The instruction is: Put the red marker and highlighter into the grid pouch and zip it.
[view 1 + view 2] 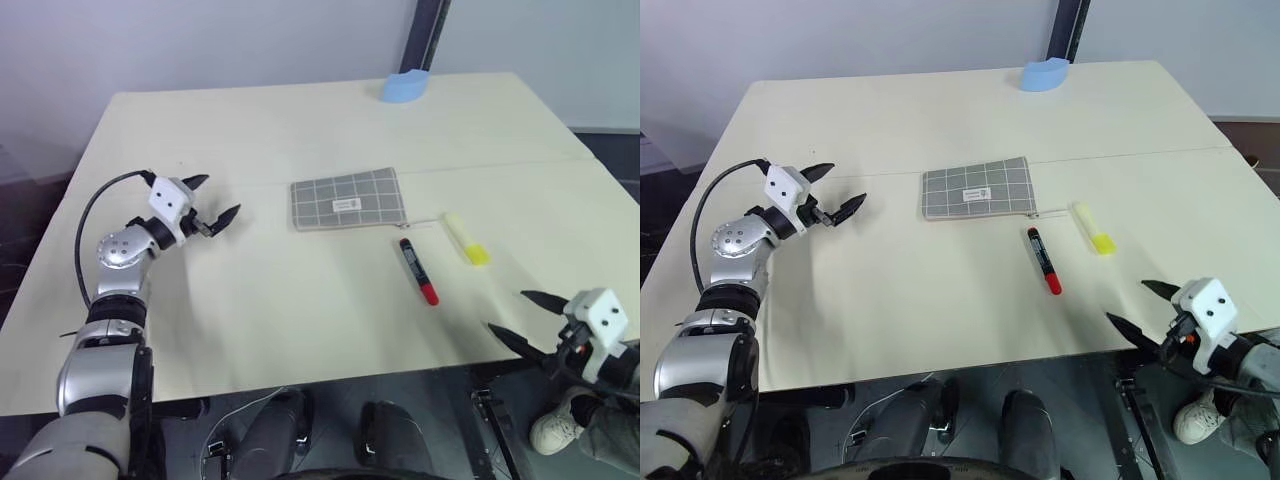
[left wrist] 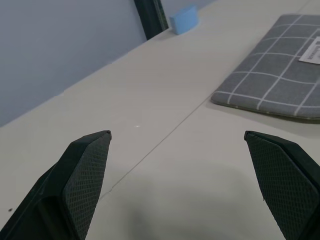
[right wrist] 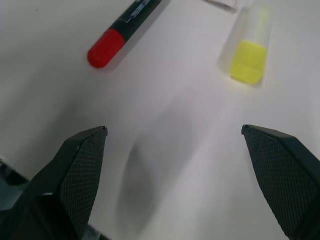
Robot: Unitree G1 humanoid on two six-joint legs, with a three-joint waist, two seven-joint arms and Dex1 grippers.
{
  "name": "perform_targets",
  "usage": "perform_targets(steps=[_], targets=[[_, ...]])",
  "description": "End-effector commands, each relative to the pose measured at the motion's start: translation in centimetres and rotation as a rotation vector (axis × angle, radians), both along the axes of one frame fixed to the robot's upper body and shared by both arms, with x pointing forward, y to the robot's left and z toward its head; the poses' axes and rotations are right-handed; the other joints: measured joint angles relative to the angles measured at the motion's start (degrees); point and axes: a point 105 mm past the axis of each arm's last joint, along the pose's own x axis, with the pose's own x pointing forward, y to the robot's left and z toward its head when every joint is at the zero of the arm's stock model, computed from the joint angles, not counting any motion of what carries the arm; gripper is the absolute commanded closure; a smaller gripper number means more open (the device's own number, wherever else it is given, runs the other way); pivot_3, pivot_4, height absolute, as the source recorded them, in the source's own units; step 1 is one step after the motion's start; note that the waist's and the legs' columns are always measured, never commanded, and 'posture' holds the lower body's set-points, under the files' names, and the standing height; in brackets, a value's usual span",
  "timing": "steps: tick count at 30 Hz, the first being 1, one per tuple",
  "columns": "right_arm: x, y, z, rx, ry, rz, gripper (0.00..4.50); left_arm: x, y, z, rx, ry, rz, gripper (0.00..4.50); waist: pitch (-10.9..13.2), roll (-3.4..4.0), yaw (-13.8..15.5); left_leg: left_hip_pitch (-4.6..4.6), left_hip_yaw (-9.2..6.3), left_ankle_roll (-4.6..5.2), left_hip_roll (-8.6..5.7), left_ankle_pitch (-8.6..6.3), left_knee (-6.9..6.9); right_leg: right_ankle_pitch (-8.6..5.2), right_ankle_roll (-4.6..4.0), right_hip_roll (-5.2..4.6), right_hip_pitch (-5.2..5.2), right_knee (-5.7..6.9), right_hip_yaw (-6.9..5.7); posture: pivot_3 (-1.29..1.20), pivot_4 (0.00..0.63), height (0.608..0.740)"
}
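- Left gripper (image 1: 212,200) wide open, empty, over table (image 1: 300,300) left of pouch (image 1: 346,198).
- Right gripper (image 1: 518,318) wide open, empty, at table's near right edge.
- Pouch flat mid-table.
- Marker (image 1: 418,270) just right of and nearer than pouch.
- Highlighter (image 1: 467,239) right of marker, apart.
- Blue object (image 1: 405,86) at far edge.

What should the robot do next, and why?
Probably move the right hand forward to the marker. That hand is open and holds nothing, hanging at the table's near edge, and the marker and highlighter lie loose just beyond it, outside the pouch.
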Motion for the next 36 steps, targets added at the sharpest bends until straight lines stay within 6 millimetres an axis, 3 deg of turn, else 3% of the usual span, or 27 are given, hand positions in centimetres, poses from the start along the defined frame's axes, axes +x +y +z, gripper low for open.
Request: perform_targets(steps=[1, 6, 9, 12, 16, 21, 26, 33, 36], targets=[[4.8, 2.3, 2.8, 0.061, -0.177, -0.032, 0.02, 0.2, -2.7, 0.7, 0.148, -0.084, -0.103, 0.00, 0.0, -0.04, -0.1, 0.07, 0.00, 0.00, 0.00, 0.00, 0.02, 0.06, -0.08, 0.03, -0.01, -0.01, 0.05, 0.00, 0.150, 0.740], [12.2, 8.3, 3.8, 0.115, -0.269, 0.005, 0.02, 0.7, -5.8, -0.1, 0.271, -0.110, -0.172, 0.00, 0.1, -0.16, 0.1, 0.18, -0.01, -0.02, -0.04, 0.02, 0.02, 0.27, -0.16, -0.02, -0.15, 0.03, 0.05, 0.00, 0.150, 0.740], [15.6, 10.4, 3.7, 0.100, -0.285, -0.012, 0.82, 1.0, -7.1, -0.2, 0.313, -0.129, -0.179, 0.00, 0.1, -0.18, 0.0, 0.11, -0.05, 0.03, -0.18, -0.02, -0.02, 0.28, -0.15, 0.00, -0.27, 0.12, 0.05, 0.00, 0.150, 0.740], [18.1, 11.9, 3.4, 0.049, -0.293, -0.043, 2.36, 1.1, -7.5, -0.8, 0.402, -0.151, -0.180, 0.00, 0.1, -0.19, -0.1, -0.15, -0.05, -0.22, -0.40, 0.15, -0.02, 0.29, -0.13, -0.02, -0.49, 0.20, 0.15, 0.00, 0.150, 0.740], [19.7, 12.5, 1.8, -0.040, -0.266, -0.074, 4.44, 1.4, -7.8, -1.2, 0.479, -0.177, -0.165, 0.00, 0.1, -0.18, 0.0, -0.15, -0.06, -0.19, -0.58, 0.12, -0.02, 0.30, -0.11, -0.02, -0.51, 0.20, 0.41, 0.00, 0.150, 0.740], [20.0, 12.9, -0.6, -0.175, -0.215, -0.046, 4.44, 1.7, -8.8, -1.4, 0.626, -0.260, -0.175, 0.00, 0.1, -0.18, -0.1, -0.04, -0.13, 0.06, -0.63, -0.03, 0.01, 0.31, -0.08, 0.01, -0.57, 0.44, 0.59, 0.00, 0.150, 0.740], [20.0, 12.7, -0.3, -0.161, -0.224, -0.043, 4.44, 1.6, -10.6, -1.9, 0.726, -0.327, -0.225, 0.00, 0.1, -0.18, 0.0, 0.19, -0.50, -0.09, -0.87, 0.06, 0.01, 0.30, -0.06, 0.11, -0.63, 0.76, 0.82, 0.00, 0.150, 0.740], [19.5, 12.9, -0.3, -0.150, -0.217, -0.013, 4.44, 2.0, -13.4, -2.2, 0.703, -0.314, -0.240, 0.00, 0.1, -0.18, 0.0, 0.17, -0.57, -0.12, -0.88, 0.07, 0.02, 0.30, -0.06, 0.77, -0.87, 0.76, 2.11, 0.00, 0.150, 0.740], [19.4, 12.7, -0.1, -0.150, -0.224, -0.016, 4.50, 1.7, -13.7, -3.1, 0.687, -0.241, -0.275, 1.29, 0.1, -0.18, -0.2, 0.17, -0.57, -0.14, -0.88, 0.08, 0.00, 0.30, -0.06, 0.81, -0.95, 0.77, 2.19, 0.00, 0.150, 0.740]])
